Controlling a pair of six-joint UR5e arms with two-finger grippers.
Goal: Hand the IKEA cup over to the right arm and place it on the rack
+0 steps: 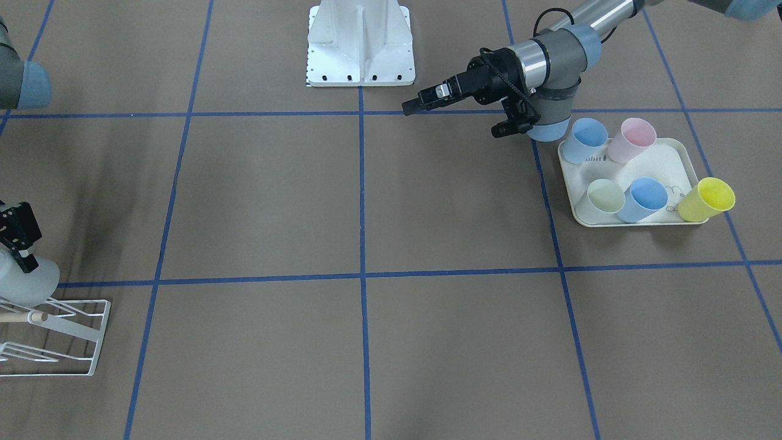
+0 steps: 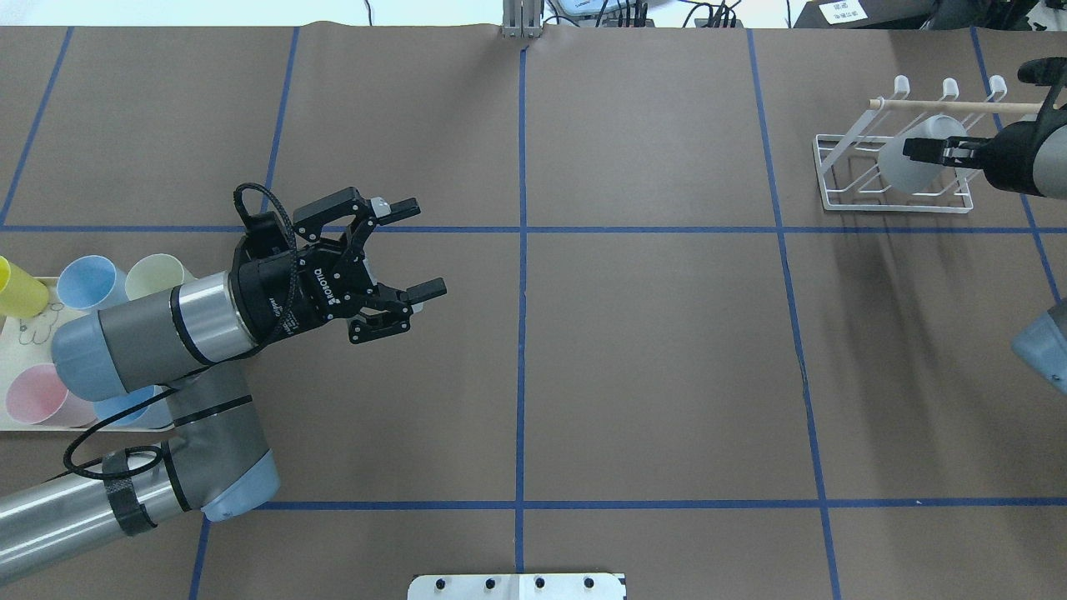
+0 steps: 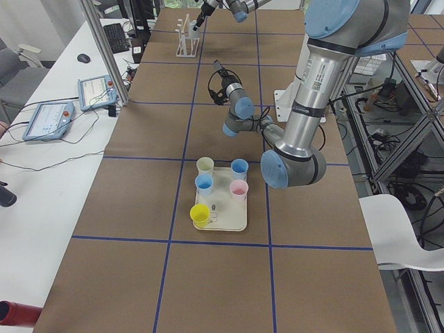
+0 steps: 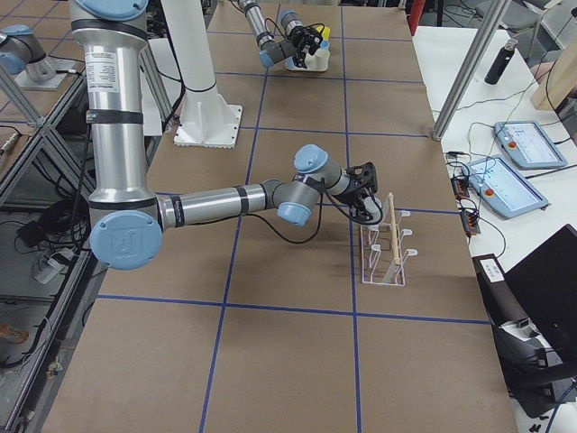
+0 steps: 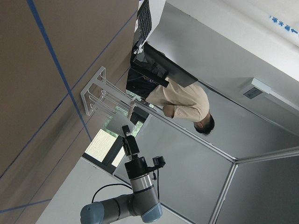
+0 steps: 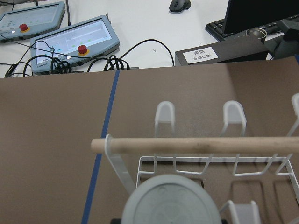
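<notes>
My right gripper point(image 2: 921, 151) is shut on a pale translucent cup point(image 2: 907, 169) and holds it over the white wire rack point(image 2: 842, 200), just below the wooden rod point(image 2: 959, 105). In the front view the cup point(image 1: 27, 282) hangs at the left edge, touching or just above the rack point(image 1: 79, 330). The right wrist view shows the cup's round bottom point(image 6: 170, 200) in front of the rod point(image 6: 196, 144) and the upturned prongs point(image 6: 164, 112). My left gripper point(image 2: 417, 247) is open and empty, level above the table's left half, far from the rack.
A cream tray point(image 2: 17, 350) at my left holds blue, pink and green cups, with a yellow cup point(image 1: 708, 198) at its edge. The tray point(image 1: 663, 162) sits by the left arm's wrist. The white robot base point(image 1: 360, 46) stands mid-table.
</notes>
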